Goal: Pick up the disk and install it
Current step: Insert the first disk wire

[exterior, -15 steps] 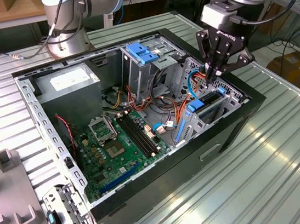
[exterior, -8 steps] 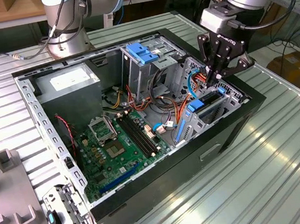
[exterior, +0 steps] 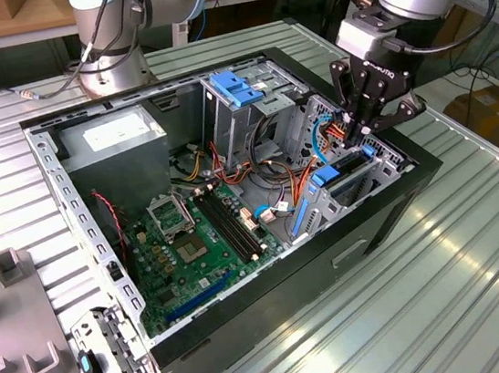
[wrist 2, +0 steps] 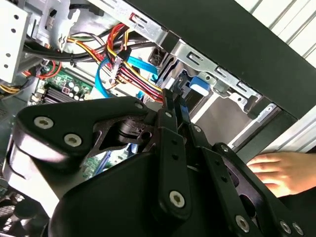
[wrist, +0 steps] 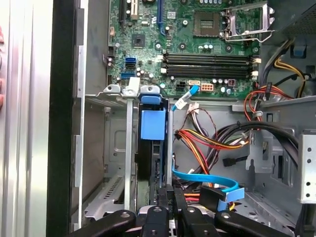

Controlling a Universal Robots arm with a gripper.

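The disk [exterior: 352, 184] stands on edge inside the drive bay of the open computer case [exterior: 250, 333], at the exterior view's right, its blue rails showing at both ends. In the first wrist view the disk [wrist: 148, 163] appears edge-on as a dark slab in a metal slot, with a blue tab [wrist: 150, 124] on its far end. My gripper [exterior: 363, 139] reaches down onto the disk's near end. Its fingers are nearly together, tips at the blue rail, in both wrist views [wrist 2: 175, 106] [wrist: 170, 192]. I cannot tell if they pinch it.
Red, yellow and blue cables [wrist: 207, 140] run beside the bay. The motherboard [exterior: 192, 240] lies on the case floor; the grey power supply [exterior: 114, 135] and a cage with a blue latch [exterior: 236, 87] stand behind. A person's hand [wrist 2: 276, 170] rests outside the case wall. Grey fixtures [exterior: 18, 318] sit at the exterior view's left.
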